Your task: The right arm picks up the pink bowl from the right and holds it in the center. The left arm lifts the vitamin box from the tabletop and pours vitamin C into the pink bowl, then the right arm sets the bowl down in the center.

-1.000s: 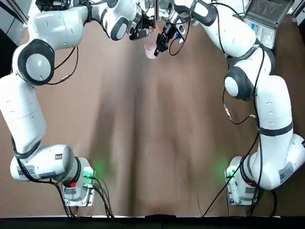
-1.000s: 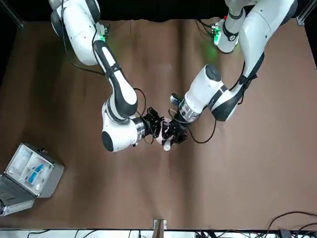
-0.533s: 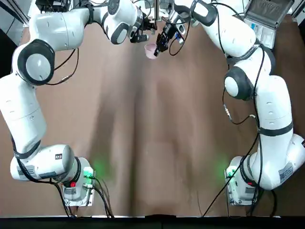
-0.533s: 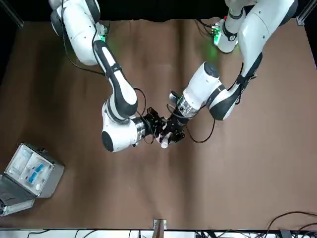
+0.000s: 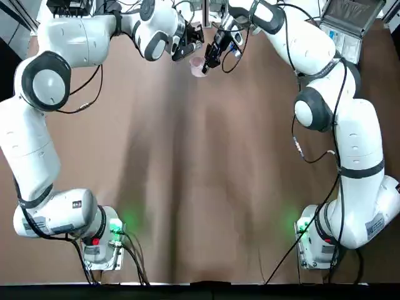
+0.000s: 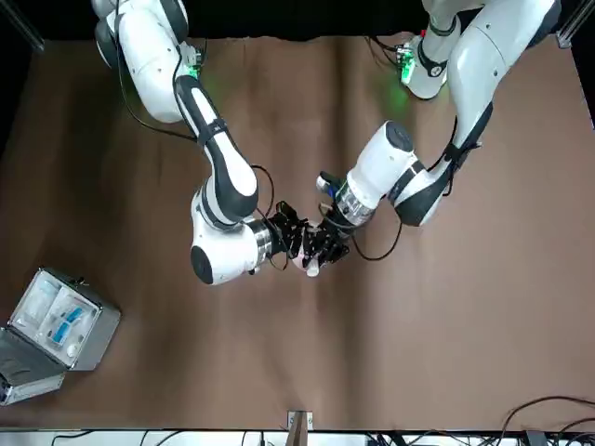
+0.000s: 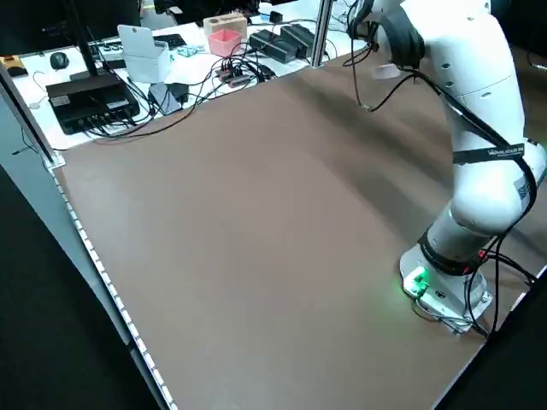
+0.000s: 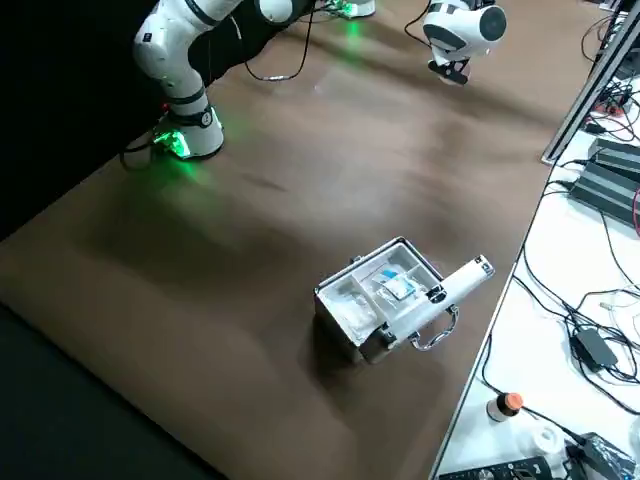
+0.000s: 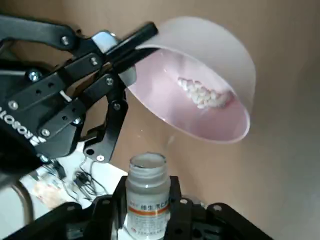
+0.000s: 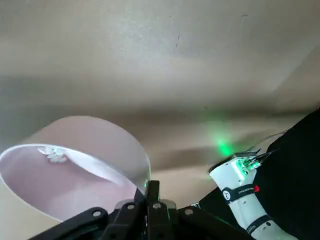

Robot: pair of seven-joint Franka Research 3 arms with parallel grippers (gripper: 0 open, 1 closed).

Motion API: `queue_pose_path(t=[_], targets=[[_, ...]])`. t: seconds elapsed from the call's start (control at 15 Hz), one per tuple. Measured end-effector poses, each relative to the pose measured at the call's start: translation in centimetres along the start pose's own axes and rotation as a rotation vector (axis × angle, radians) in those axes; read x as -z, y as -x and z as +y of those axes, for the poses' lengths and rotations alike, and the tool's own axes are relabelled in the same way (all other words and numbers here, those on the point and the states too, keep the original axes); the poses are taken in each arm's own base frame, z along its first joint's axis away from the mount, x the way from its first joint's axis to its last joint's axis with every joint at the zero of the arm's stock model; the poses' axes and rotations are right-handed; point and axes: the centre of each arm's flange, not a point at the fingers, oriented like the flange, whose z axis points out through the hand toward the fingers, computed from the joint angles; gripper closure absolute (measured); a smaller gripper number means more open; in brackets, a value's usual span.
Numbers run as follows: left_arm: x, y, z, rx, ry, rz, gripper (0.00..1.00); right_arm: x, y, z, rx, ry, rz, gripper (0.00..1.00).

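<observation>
The jaws of the left gripper [image 9: 148,192] are closed around the sides of the small vitamin bottle [image 9: 148,220], leaving its neck and uncapped mouth free beyond them, presumably so that nothing blocks the tablets' way out. The jaws of the right gripper [image 10: 146,192] pinch the wall of the pink bowl [image 10: 95,145] at one side of its rim, which keeps the opening clear for pouring.

White tablets [image 9: 205,94] lie together inside the bowl, so at least part of the pour is done. Whether any remain in the bottle, I cannot tell. The bottle's mouth is near the bowl and apart from it; a further pour would need it tipped over the opening, while a careless turn could knock the rim or drop tablets outside.

The left arm [image 5: 47,87] and right arm [image 5: 362,144] reach from their own sides to meet near the middle, towards the far edge of the worktop [image 5: 187,219]. The bowl appears to be held above the surface, likely to bring it within the bottle's reach. It has yet to be set down, and should be kept steady when lowered. The open grey case [image 6: 93,339] sits on the right arm's side, well apart from the pouring.
</observation>
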Motion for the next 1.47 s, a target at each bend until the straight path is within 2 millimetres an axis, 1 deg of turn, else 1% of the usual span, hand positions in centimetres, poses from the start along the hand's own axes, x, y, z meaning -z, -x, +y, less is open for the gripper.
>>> queue_pose_path(t=[0.33,0.53,0.73,1.0,1.2,1.47], targets=[[-0.3,0.0,1.2,0.316,0.019,0.063,0.65,0.0,0.0,0.0,0.0,0.0,0.0,0.98],[0.1,0.4,1.7,0.507,0.048,0.123,0.65,0.0,0.0,0.0,0.0,0.0,0.0,0.98],[0.5,1.3,2.8,0.691,0.07,0.195,0.65,0.0,0.0,0.0,0.01,0.001,0.0,0.98],[1.2,3.1,3.8,0.894,0.085,0.292,0.65,0.0,0.0,0.0,0.044,0.001,0.0,0.98],[1.9,4.6,6.3,1.051,0.087,0.366,0.65,0.0,0.0,0.0,0.078,0.001,0.0,0.98],[3.8,7.5,9.6,1.231,0.059,0.453,0.65,0.0,0.0,0.0,0.128,0.001,0.002,0.98]])
